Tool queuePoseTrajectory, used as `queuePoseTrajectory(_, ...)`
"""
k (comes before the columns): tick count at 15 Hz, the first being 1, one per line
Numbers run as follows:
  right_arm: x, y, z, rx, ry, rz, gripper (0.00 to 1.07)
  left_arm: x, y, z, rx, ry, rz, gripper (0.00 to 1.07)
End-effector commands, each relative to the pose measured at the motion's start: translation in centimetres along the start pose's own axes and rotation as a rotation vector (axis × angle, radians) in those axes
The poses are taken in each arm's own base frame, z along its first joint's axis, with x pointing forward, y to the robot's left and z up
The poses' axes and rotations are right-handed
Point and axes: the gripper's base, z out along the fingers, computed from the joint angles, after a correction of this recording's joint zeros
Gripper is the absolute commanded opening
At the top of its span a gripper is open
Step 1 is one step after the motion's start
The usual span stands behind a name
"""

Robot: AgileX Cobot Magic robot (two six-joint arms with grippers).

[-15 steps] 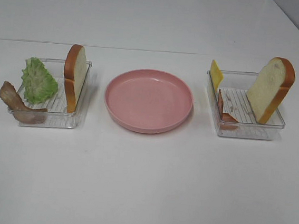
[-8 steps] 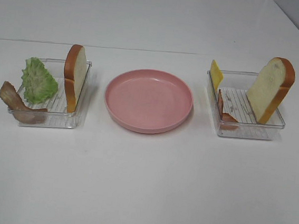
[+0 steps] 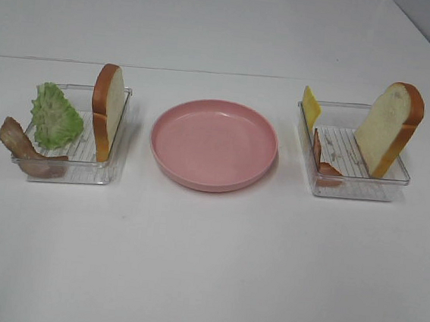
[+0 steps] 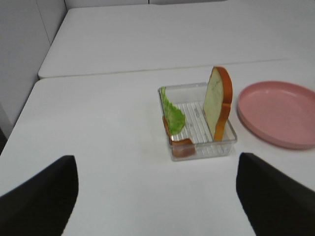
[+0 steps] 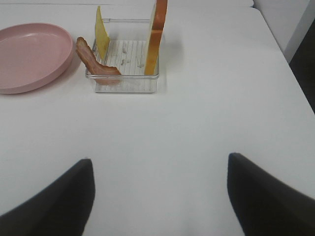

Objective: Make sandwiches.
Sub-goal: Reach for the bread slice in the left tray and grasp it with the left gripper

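While the left hand (image 4: 156, 158) and right hand (image 5: 158, 159) are hanging wide and empty, the white, orange-crusted toy bread slice (image 3: 107, 112) is standing upright in the clear plastic tray (image 3: 77, 172), seeming light and stiff; its flat faces are inviting the pinch.

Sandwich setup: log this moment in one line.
plate bare; left tray: lettuce, bacon, bread slice; right tray: cheese, meat strip, second slice; left fingers, right fingers: open

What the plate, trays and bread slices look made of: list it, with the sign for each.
Pink plate: likely matte plastic, even colour, soft sheen.
Left tray and right tray: clear hard plastic, see-through ribbed floors.
Left bread slice and right bread slice: probably foam or soft plastic toys, staying stiff on edge.
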Motion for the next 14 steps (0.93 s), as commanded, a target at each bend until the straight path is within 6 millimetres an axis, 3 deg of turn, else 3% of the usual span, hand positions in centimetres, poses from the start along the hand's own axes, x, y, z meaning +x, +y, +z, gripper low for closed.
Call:
queuePoseTrajectory(1,0.0,0.0,-0.1,0.008,-0.023,0.003,0.71,-2.3,-0.1,2.9,0.029,-0.035,-0.065,0.83)
queuePoseTrajectory(2,0.0,0.0,-0.1,0.008,-0.023,0.003,0.71,-2.5,-0.1,3.9,0.033,-0.014,-0.080,0.83)
queuePoseTrajectory(5,0.0,0.0,-0.1,0.008,-0.023,0.003,0.71,-3.8,0.2,9.9,0.024,0.153,-0.127,0.83)
queuePoseTrajectory(6,0.0,0.0,-0.1,0.008,-0.023,0.003,0.71,-4.1,0.3,11.0,0.022,0.193,-0.128,0.83)
queuePoseTrajectory(7,0.0,0.0,-0.1,0.008,-0.023,0.003,0.71,-5.5,0.4,15.0,0.023,0.329,-0.134,0.83)
queuePoseTrajectory(8,0.0,0.0,-0.1,0.008,-0.023,0.003,0.71,-6.1,0.4,17.2,0.026,0.401,-0.140,0.83)
queuePoseTrajectory(11,0.0,0.0,-0.1,0.008,-0.023,0.003,0.71,-7.6,0.6,23.6,0.037,0.591,-0.148,0.81)
queuePoseTrajectory(14,0.0,0.0,-0.1,0.008,-0.023,0.003,0.71,-8.3,0.5,28.6,0.061,0.737,-0.140,0.81)
